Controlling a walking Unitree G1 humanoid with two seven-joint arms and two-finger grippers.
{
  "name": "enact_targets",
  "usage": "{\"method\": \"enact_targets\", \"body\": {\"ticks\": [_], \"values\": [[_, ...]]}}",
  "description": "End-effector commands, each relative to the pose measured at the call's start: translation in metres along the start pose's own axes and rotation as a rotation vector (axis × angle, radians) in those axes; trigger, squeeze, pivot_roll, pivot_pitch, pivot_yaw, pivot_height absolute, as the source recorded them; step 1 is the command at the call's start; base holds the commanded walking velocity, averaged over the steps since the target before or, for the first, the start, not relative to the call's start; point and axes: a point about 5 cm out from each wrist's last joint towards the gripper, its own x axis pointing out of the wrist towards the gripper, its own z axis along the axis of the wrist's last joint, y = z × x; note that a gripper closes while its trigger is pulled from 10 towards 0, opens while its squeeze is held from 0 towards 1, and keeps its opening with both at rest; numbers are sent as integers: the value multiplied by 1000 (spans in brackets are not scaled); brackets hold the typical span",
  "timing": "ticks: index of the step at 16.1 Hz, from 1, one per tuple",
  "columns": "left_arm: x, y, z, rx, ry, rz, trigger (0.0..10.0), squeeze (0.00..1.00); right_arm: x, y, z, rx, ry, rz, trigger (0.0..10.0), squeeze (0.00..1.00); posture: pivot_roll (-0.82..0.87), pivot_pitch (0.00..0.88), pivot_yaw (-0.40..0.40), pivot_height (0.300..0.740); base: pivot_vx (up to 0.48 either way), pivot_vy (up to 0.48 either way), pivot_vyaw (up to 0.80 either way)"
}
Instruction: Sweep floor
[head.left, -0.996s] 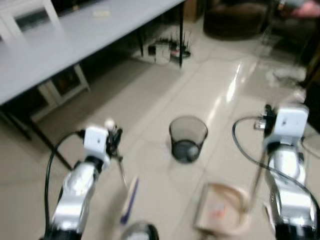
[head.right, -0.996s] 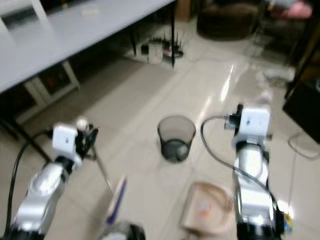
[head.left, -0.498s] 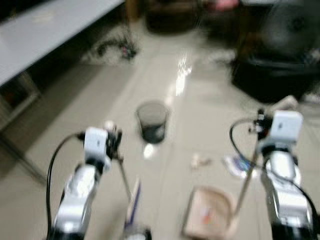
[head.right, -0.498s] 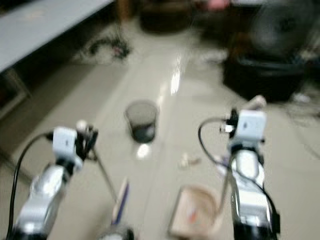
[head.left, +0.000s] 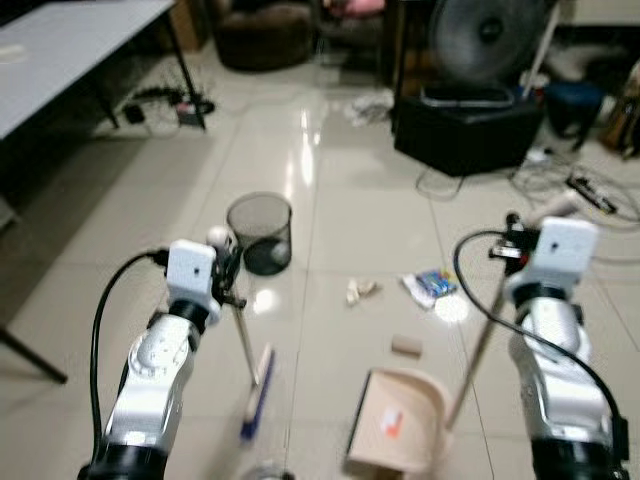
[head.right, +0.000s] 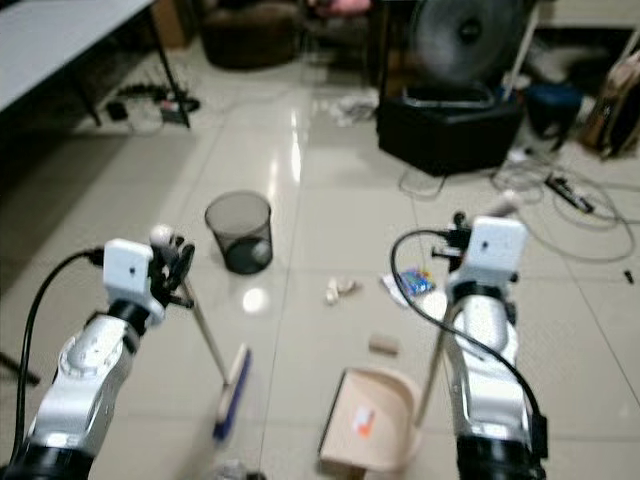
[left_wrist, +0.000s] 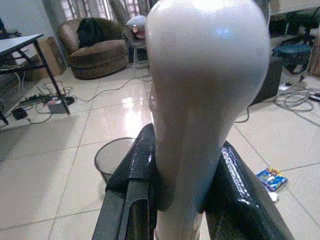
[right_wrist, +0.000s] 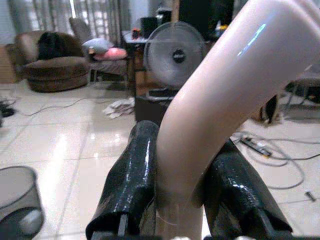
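Note:
My left gripper (head.left: 229, 273) is shut on the pale broom handle (left_wrist: 200, 100). The handle slants down to the blue-bristled broom head (head.left: 258, 394) on the tiles. The right gripper (head.left: 513, 247) is shut on the long curved handle (right_wrist: 220, 100) of the beige dustpan (head.left: 396, 430), which rests on the floor between my arms. Ahead of the pan lie a small brown piece (head.left: 406, 346), a crumpled scrap (head.left: 360, 290) and a blue wrapper (head.left: 431, 284). A black mesh bin (head.left: 259, 231) with a white ball inside stands beyond the left gripper.
A black box with a fan (head.left: 470, 130) on top stands at the back right, with cables (head.left: 565, 185) trailing beside it. A grey table (head.left: 70, 50) and a router are at the back left. A brown armchair (head.left: 265, 30) stands far back.
The camera has swung right: the table slid off to the left, and the fan, cables and floor litter came into view. Both grippers keep their hold.

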Motion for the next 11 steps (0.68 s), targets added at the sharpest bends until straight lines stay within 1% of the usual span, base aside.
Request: {"method": "enact_targets", "body": {"ticks": [1,2,4,6,10,11], "values": [[5,2,11,27,-40,-4,10000,0,3,-1,7,-5,-34,-7,10000,0,19,59,72,740,0,-379,0],[7,0,13,32,-44,-11,10000,0,3,-2,5,-25,-24,-13,10000,0,19,60,73,740,0,-382,0],[7,0,13,39,-42,-18,10000,0,3,-3,4,-20,-21,-21,10000,0,21,67,79,740,0,-384,0],[8,1,11,12,-14,-8,10000,0,2,-5,3,-10,-19,-31,10000,0,22,68,78,740,0,0,0],[7,-2,14,33,-33,-7,10000,0,0,-4,4,-25,-20,-12,10000,0,24,73,67,740,0,0,0],[8,-2,16,33,-47,0,10000,0,1,-3,5,-14,-29,1,10000,0,25,79,65,740,0,0,0]]}}
